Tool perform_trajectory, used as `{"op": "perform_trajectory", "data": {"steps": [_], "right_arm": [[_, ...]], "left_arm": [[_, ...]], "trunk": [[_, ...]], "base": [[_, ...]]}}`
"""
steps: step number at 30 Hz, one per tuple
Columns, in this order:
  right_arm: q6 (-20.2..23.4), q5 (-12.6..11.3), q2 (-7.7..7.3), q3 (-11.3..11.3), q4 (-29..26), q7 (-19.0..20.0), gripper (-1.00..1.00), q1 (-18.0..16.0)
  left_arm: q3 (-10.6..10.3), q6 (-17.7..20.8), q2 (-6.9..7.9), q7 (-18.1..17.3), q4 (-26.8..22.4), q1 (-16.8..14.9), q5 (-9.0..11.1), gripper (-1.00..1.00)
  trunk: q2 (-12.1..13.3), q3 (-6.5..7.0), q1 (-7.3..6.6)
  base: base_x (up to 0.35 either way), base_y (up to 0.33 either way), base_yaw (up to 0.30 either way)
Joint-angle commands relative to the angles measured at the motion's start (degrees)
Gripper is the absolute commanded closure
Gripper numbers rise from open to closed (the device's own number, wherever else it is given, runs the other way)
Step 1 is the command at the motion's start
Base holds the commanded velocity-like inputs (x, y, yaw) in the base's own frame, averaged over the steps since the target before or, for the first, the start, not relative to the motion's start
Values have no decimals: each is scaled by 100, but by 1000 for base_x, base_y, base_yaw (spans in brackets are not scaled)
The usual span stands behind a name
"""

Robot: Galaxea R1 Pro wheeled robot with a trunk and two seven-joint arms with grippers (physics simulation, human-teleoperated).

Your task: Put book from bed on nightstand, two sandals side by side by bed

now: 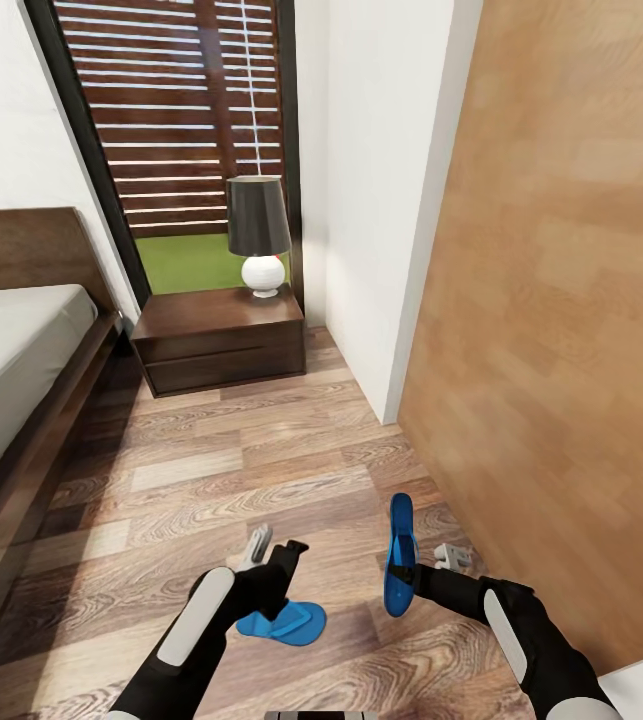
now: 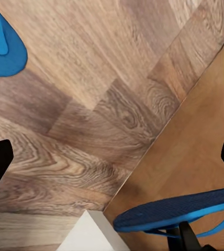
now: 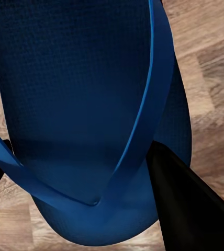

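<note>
- The sandal in my right gripper [image 1: 416,572] is bright blue, thin, with a textured sole and a thong strap; sandal [image 1: 399,555] hangs tilted on edge above the floor, toe pointing toward me, near the wooden wall panel [image 1: 561,330].
- My right fingers [image 3: 185,204] are closed on it, one dark finger pressed by the strap. The hold looks narrow; I judge it could twist or slip out if I swing fast.
- The second sandal [image 1: 283,622] lies flat on the plank floor [image 1: 261,470], just under my left gripper [image 1: 276,560].
- My left fingers stand apart, holding nothing.
- Risk: lowering the left arm carelessly could nudge that sandal askew.
- The bed [image 1: 21,350] sits off to my left, well apart from both sandals; setting them down here would leave them too far from it.
- The nightstand [image 1: 221,340] with a lamp [image 1: 259,235] stands ahead, beside the bed.
</note>
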Motion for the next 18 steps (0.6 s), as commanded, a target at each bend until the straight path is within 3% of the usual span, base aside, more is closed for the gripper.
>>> {"op": "perform_trajectory", "data": {"steps": [1, 18], "right_arm": [[44, -35, 1, -12, -4, 6, 100, -2], [50, -70, -16, -17, -13, 12, 100, -2]], "left_arm": [[-7, 6, 1, 26, -11, -2, 28, -100], [-22, -2, 61, -23, -72, -4, 19, -100]], "trunk": [[-2, -5, -1], [-2, -5, -1]], "base": [[0, 0, 0], [0, 0, 0]]}}
